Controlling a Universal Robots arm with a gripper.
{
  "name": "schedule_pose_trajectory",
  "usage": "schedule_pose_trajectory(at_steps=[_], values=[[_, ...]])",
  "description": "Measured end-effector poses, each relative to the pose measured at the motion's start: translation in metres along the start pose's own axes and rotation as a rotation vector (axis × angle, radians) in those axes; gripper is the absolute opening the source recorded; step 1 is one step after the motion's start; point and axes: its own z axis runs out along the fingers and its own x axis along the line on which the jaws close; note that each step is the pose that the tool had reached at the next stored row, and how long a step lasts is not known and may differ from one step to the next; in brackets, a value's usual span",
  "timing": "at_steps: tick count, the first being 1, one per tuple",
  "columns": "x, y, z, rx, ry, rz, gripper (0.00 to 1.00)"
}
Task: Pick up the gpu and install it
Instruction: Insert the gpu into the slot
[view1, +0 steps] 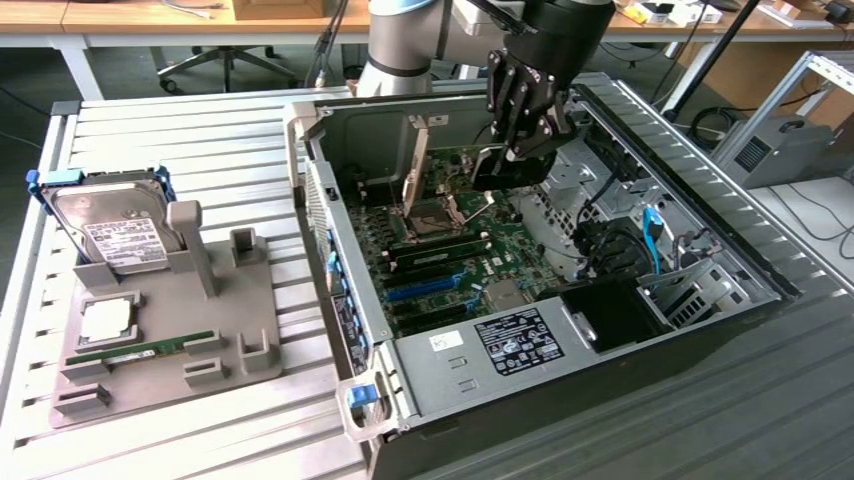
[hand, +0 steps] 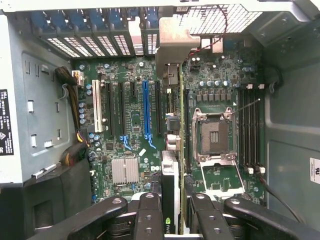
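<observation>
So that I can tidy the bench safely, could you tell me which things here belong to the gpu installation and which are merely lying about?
In the job: the gpu, held edge-on in the gripper, over the motherboard inside the open computer case.
Lying about: the hard drive and the memory stick, on the grey holder at the exterior view's left.

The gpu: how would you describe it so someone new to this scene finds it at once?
Look inside the open computer case, at the green motherboard. The gpu stands on edge between the blue slot and the CPU socket, between the jaws of the gripper. Unlike the bare slots nearby, it is a thin card ending in a pale metal bracket.
</observation>
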Motion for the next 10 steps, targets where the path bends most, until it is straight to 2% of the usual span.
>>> schedule_pose_trajectory(at_steps=[10], values=[[0.0, 0.0, 0.0005, 0.0001, -0.0003, 0.0, 0.27]])
